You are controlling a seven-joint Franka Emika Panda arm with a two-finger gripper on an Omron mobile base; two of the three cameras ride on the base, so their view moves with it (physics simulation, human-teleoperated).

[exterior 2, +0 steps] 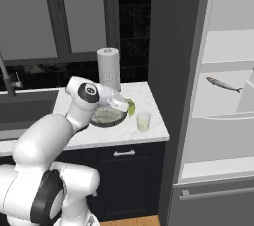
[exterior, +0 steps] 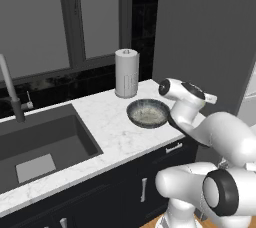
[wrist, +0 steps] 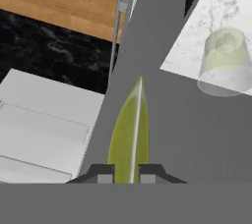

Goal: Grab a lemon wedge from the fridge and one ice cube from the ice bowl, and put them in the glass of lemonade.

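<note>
Pincer (wrist: 130, 175) is pinching the thin yellowish-green lemon wedge (wrist: 130, 134), its two dark tips pressed against the wedge's base. In the right base view it hangs over the white marble worktop (exterior 2: 151, 98), with the wedge (exterior 2: 131, 107) just at ten o'clock of the small clear glass of pale lemonade (exterior 2: 143, 120) and beside the wide dark mottled ice bowl (exterior 2: 107, 117). Carrying the wedge seems the step in hand; next it must centre over the glass rim and release, then fetch an ice cube.

White marble counter (exterior 2: 154, 128) with ice bowl (exterior: 148, 113), lemonade glass (exterior 2: 143, 121), paper-towel roll (exterior: 126, 73).
</note>
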